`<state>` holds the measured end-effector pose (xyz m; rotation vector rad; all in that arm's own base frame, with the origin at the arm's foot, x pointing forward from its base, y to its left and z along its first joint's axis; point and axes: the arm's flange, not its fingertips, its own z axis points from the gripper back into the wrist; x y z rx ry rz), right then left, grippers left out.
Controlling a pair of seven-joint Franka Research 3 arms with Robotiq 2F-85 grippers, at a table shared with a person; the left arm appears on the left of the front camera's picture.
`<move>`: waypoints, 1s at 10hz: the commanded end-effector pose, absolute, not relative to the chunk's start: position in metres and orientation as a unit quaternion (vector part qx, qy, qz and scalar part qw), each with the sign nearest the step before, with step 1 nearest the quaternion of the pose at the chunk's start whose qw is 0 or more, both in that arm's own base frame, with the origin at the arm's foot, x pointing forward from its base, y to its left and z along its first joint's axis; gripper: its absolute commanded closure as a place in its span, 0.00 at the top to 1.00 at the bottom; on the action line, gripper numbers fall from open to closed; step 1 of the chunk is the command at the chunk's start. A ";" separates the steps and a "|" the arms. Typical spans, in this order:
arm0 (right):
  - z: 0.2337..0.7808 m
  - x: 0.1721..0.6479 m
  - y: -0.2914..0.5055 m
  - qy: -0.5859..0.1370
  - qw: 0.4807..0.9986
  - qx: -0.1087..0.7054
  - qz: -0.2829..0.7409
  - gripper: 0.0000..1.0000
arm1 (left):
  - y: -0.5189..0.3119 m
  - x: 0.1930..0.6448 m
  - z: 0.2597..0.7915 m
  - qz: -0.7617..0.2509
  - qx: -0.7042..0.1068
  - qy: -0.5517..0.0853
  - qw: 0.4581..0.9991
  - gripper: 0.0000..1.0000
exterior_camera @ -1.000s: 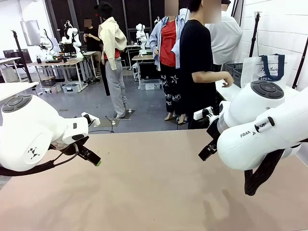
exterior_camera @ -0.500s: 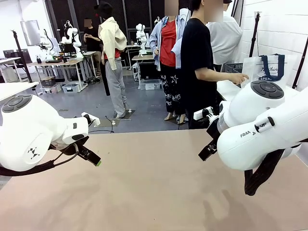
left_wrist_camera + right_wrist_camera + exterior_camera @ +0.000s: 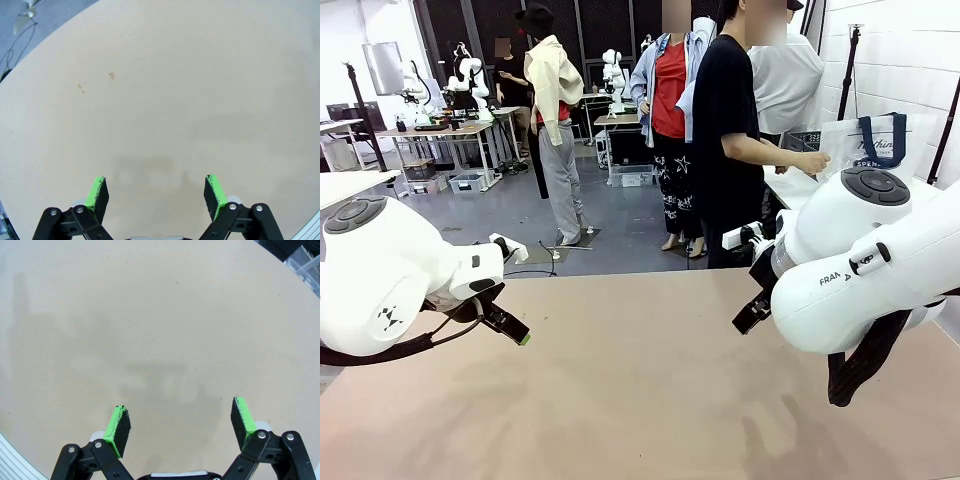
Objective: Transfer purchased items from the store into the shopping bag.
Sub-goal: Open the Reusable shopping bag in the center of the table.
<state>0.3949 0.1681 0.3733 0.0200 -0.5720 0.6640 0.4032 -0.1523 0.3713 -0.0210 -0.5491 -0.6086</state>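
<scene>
Left gripper (image 3: 156,187) spread, table (image 3: 165,90) directly ahead. Right gripper (image 3: 183,421) likewise spread above table. Far beyond it, person's hand (image 3: 812,160) at bag (image 3: 850,150) edge

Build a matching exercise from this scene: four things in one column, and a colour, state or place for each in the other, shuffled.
1. shopping bag
2. basket
3. left gripper
4. person's hand

A. open, above the table
B. dark grey lattice
C. navy handles
D. stretched out to the bag

Pairs: 1-C, 2-B, 3-A, 4-D
</scene>
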 end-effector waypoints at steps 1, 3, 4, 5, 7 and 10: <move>0.373 0.395 0.168 -0.277 0.906 0.010 0.321 1.00 | -0.151 0.404 0.371 -0.295 -0.010 -0.267 0.917 1.00; 0.373 0.395 0.168 -0.277 0.906 0.010 0.321 1.00 | -0.151 0.404 0.371 -0.295 -0.010 -0.267 0.917 1.00; 0.373 0.395 0.168 -0.277 0.906 0.010 0.321 1.00 | -0.151 0.404 0.371 -0.295 -0.010 -0.267 0.917 1.00; 0.373 0.395 0.168 -0.277 0.906 0.010 0.321 1.00 | -0.151 0.404 0.371 -0.295 -0.010 -0.267 0.917 1.00; 0.373 0.395 0.168 -0.277 0.906 0.010 0.321 1.00 | -0.151 0.404 0.371 -0.295 -0.010 -0.267 0.917 1.00; 0.373 0.395 0.168 -0.277 0.906 0.010 0.321 1.00 | -0.151 0.404 0.371 -0.295 -0.010 -0.267 0.917 1.00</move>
